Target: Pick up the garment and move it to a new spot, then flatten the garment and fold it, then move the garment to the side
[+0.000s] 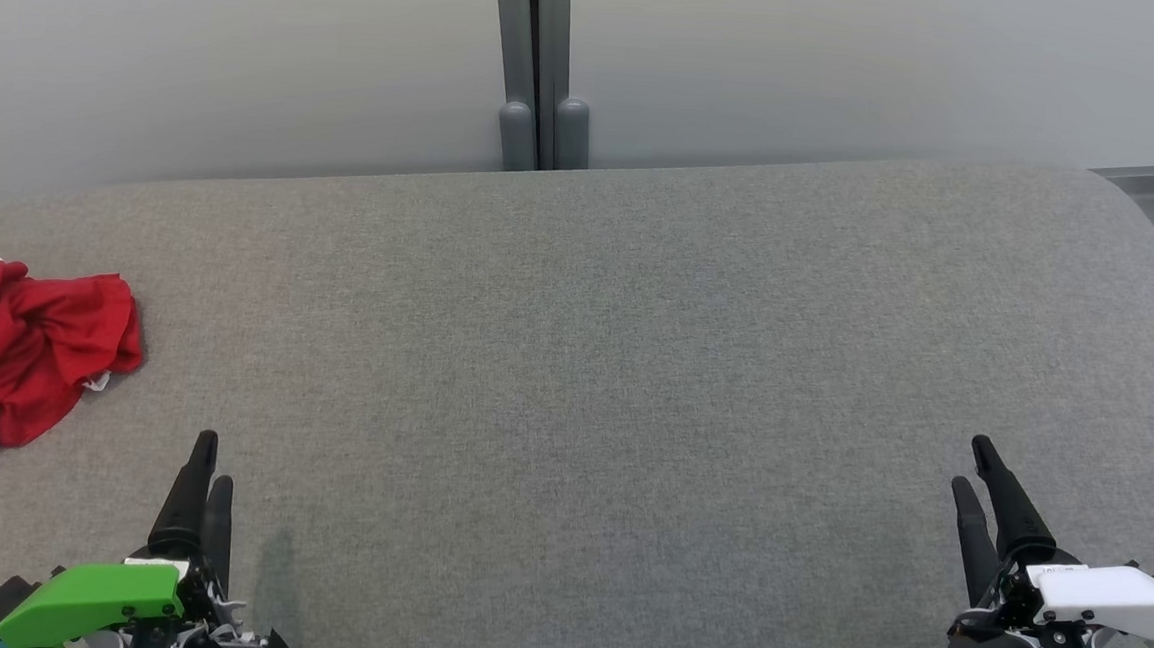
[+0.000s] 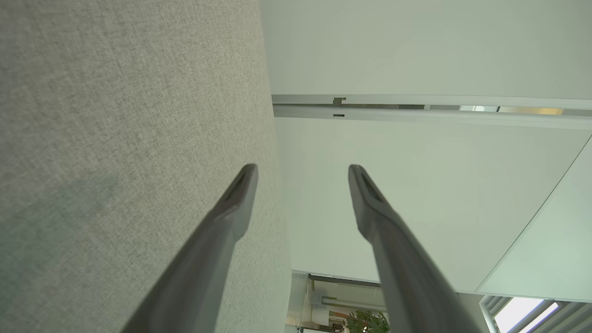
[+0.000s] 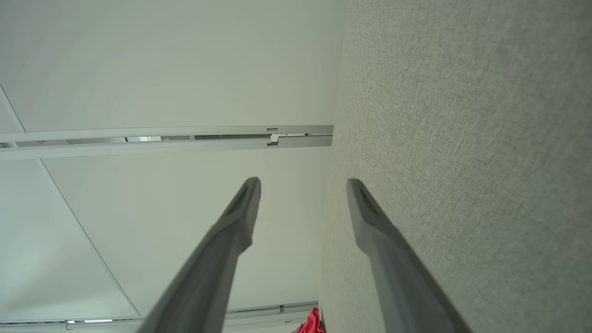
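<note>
Red crumpled garment (image 1: 29, 351) on grey woven surface (image 1: 575, 364); white trim

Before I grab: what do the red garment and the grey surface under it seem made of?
The garment: thin, soft cloth, likely a synthetic jersey knit; it lies in limp, loose folds. The grey surface: matte woven upholstery fabric, fine heathered weave in the wrist views; its rounded edge hints at padding beneath.

Garment (image 1: 29, 351) at far left of the cushion (image 1: 575, 364) (wall (image 1: 253, 44) behind)
</note>
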`<state>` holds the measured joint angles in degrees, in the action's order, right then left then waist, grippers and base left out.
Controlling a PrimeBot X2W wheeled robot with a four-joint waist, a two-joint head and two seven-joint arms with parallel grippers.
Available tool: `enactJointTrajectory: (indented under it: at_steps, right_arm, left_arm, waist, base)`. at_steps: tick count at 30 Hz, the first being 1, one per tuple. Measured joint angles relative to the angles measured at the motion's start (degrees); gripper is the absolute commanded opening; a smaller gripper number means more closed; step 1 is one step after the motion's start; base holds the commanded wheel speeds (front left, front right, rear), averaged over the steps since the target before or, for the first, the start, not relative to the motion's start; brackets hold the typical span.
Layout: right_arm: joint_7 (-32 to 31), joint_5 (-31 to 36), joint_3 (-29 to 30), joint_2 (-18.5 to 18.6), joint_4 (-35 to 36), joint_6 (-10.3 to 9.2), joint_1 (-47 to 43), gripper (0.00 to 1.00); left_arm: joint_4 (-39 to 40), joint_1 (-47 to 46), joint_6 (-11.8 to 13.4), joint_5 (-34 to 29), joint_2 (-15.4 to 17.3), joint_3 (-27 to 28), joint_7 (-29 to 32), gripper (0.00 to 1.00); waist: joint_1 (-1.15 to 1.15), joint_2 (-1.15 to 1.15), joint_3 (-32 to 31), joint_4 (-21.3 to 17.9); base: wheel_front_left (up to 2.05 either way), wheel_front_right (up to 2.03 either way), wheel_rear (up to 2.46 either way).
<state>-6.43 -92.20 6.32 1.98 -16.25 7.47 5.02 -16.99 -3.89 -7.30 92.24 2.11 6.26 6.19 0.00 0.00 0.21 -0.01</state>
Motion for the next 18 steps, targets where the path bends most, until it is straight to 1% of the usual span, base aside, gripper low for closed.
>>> enactJointTrajectory:
  at_steps: [3, 6, 14, 18]
  right_arm:
    - [0.96, 0.84, -0.46, 0.32, 0.09, 0.0, 0.07, 1.0]
    - [1.89, 3.01, -1.31, 1.03, 0.09, 0.0, 0.21, 1.0]
    - [4.01, 13.19, -1.66, 1.69, 0.27, 0.0, 0.91, 1.0]
    - [5.05, 18.74, -1.46, 1.62, 0.57, 0.0, 1.35, 1.0]
  left_arm:
    - [-0.55, -0.09, 0.0, -1.04, 0.0, -0.21, -0.91, 1.0]
    - [-0.99, -0.26, 0.0, -4.28, 0.08, -0.23, -1.79, 1.0]
    - [-0.56, -0.88, 0.02, -16.24, 0.16, -1.56, -3.9, 1.0]
    - [-0.49, -0.89, 0.78, -22.02, 0.24, -2.43, -4.95, 1.0]
  waist:
    - [0.0, 0.0, 0.03, 0.0]
    - [0.0, 0.0, 0.05, 0.0]
    - [0.0, 0.0, 0.18, -0.11]
    - [0.0, 0.0, 0.21, -0.15]
  base:
    - [0.0, 0.0, 0.0]
    - [0.0, 0.0, 0.0]
    - [0.0, 0.0, 0.0]
    - [0.0, 0.0, 0.0]
